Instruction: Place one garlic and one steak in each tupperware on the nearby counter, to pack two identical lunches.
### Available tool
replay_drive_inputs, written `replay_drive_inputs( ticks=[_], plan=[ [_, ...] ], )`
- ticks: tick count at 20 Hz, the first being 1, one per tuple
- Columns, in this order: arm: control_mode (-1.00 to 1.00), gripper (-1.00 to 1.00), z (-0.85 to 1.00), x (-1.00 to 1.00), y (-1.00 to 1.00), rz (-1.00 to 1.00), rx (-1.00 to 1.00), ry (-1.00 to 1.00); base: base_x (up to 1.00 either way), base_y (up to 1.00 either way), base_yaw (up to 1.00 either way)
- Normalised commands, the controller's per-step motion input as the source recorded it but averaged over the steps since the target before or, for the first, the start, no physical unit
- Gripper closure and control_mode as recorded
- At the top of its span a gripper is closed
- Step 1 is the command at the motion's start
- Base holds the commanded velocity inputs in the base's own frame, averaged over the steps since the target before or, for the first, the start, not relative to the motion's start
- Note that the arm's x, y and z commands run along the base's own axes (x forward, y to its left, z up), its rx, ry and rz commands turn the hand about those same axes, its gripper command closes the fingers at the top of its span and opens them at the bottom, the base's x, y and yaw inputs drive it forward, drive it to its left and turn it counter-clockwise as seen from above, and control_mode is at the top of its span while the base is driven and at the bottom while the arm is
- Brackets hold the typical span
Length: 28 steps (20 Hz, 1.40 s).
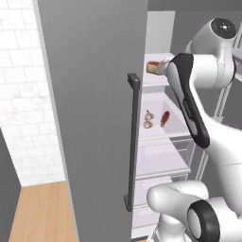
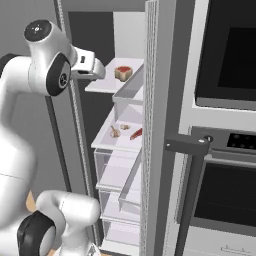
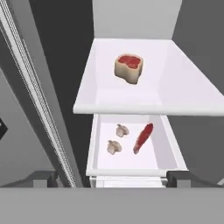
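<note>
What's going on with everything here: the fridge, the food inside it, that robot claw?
Fridge door: swung open.
Chunky steak: lying loose on the upper shelf, untouched.
Flat steak: lying on the lower shelf.
Two garlic bulbs: on that lower shelf, beside the flat steak, apart from it.
Gripper: open, holding nothing, in front of the shelves.
Oven door: closed.

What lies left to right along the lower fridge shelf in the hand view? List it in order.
Lower garlic → upper garlic → flat dark-red steak. The two bulbs sit close together, so their order is narrow.
</note>
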Motion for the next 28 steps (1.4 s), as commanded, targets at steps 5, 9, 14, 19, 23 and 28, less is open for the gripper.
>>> replay_drive_inputs(
  ticks=[5, 9, 14, 19, 23, 28],
  plan=[
    [-1.00, -1.00, 0.00, 0.55, -0.59, -0.24, 0.07, -0.25, 0.00, 0.00, 0.00],
    [-1.00, -1.00, -0.05, 0.69, -0.40, -0.07, 0.03, 0.00, 0.00, 0.00, 0.00],
    [-1.00, -1.00, -0.25, 0.78, 0.03, 0.15, 0.00, 0.01, 0.00, 0.00, 0.00],
    [-1.00, -1.00, -0.30, 0.20, -0.03, 0.28, 0.00, 0.03, 0.00, 0.00, 0.00],
    [-1.00, -1.00, -0.07, 0.34, 0.00, 0.22, 0.00, 0.08, 0.00, 0.00, 0.00],
    [-1.00, -1.00, 0.00, 0.66, 0.00, 0.06, -0.03, 0.15, 0.00, 0.00, 0.00]
  ],
)
